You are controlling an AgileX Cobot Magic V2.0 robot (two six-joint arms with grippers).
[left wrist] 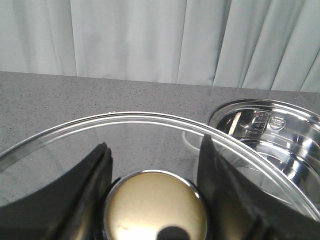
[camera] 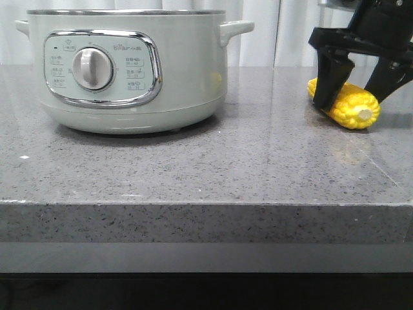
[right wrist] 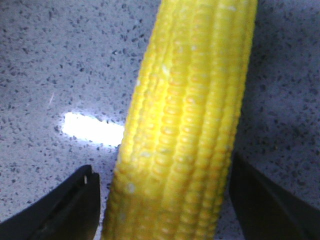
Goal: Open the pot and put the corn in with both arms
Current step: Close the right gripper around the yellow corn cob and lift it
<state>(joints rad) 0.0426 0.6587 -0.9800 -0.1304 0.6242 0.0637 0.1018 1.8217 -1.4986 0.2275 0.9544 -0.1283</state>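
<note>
- Pot (camera: 126,71) — a pale mint-green cooker standing on the left part of the table (camera: 213,168), its chrome-framed control panel (camera: 102,68) with a round dial (camera: 92,68) facing the front camera; a small side handle (camera: 235,29) juts from its right wall.
- Pot interior (left wrist: 277,145): in the left wrist view the pot is uncovered, showing a shiny metal inner bowl with stamped markings on its wall.
- Lid (left wrist: 150,122) — a glass disc with a thin metal rim, seen from the left wrist view held off the pot and beside it; its round brass-coloured knob (left wrist: 155,207) sits between the two black fingers.
- Left gripper (left wrist: 155,200): fingers (left wrist: 90,195) press close against either side of the knob, clamped on it and carrying the lid. This gripper lies outside the front view.
- Corn (camera: 346,104) — a bright yellow cob lying on the table at the right, well apart from the pot, pale stub end turned toward the front camera.
- Right gripper (camera: 355,97): jaws spread apart, straddling the cob from above; one black finger (camera: 332,81) stands in front of the cob's left part, the other on its right.
- Right wrist view: the cob (right wrist: 187,130) runs lengthwise between the two finger tips (right wrist: 65,210), a narrow gap of table visible on each side, so the fingers are not yet touching it.
- Table: grey speckled stone surface with a thick front edge; a pale curtain (left wrist: 150,40) hangs behind it.
</note>
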